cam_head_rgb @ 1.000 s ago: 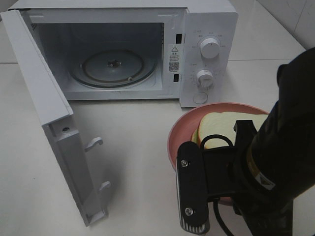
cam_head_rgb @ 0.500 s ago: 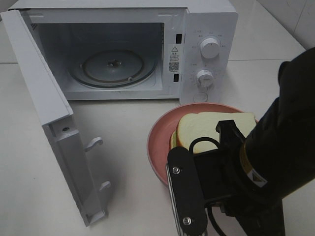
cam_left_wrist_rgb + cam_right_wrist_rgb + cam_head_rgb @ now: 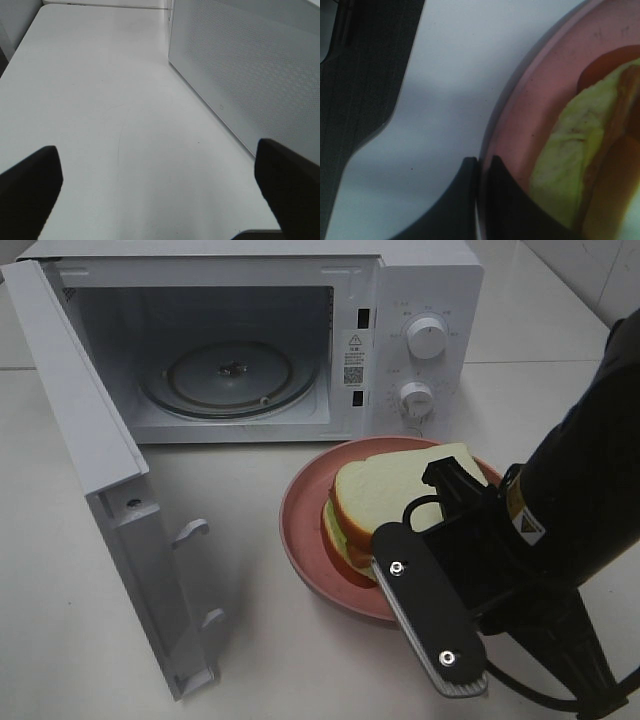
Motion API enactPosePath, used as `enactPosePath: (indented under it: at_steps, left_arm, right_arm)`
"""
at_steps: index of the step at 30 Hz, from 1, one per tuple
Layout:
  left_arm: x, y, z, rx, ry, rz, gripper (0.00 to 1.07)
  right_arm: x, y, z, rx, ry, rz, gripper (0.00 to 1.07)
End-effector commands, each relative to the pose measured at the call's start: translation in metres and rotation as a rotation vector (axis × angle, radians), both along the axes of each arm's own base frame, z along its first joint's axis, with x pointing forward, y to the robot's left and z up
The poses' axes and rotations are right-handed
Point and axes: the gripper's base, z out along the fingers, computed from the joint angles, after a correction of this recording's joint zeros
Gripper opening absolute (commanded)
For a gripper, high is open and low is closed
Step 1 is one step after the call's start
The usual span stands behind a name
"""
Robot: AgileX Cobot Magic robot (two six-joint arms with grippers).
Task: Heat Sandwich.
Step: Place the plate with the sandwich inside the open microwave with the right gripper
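The sandwich (image 3: 385, 495), pale bread with yellow and red filling, lies on the round pink plate (image 3: 305, 540). The plate sits low over the table in front of the white microwave (image 3: 420, 300), near its control panel. My right gripper (image 3: 481, 185) is shut on the plate's rim (image 3: 520, 100), with the sandwich (image 3: 570, 150) close beside the fingers. In the exterior high view my right arm (image 3: 560, 530) covers the plate's right side and the fingers. My left gripper (image 3: 160, 200) is open and empty over bare table.
The microwave door (image 3: 90, 440) stands wide open to the left, with the glass turntable (image 3: 230, 375) bare inside. The door's perforated outer face (image 3: 250, 65) shows beside my left gripper. Two knobs (image 3: 427, 338) are on the panel.
My right gripper has carried the plate with the sandwich to the left, towards the front of the microwave's opening. The door has not moved.
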Motion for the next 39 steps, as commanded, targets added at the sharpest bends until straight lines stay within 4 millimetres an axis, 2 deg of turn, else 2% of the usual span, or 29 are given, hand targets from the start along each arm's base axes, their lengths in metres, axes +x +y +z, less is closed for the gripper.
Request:
enactPosePath:
  at_steps: [1,9,20,30,39]
  left_arm:
    - [-0.003,0.0,0.0,-0.004,-0.036,0.006,1.0]
    - [-0.003,0.0,0.0,-0.004,-0.036,0.006,1.0]
    - [-0.003,0.0,0.0,-0.004,-0.036,0.006,1.0]
    - [-0.003,0.0,0.0,-0.004,-0.036,0.006,1.0]
    - [-0.003,0.0,0.0,-0.004,-0.036,0.006,1.0]
  right_arm:
    - [0.006,-0.005,0.002,0.019,0.0,0.109,0.0]
    - [0.018,-0.014,0.002,0.076,0.011,0.183,0.0]
    - [0.021,-0.015,0.003,0.07,-0.006,0.228,0.0]
    - [0.033,-0.005,0.008,0.083,-0.019,0.224,0.0]
    - [0.05,0.013,0.012,0.125,-0.019,0.217,0.0]
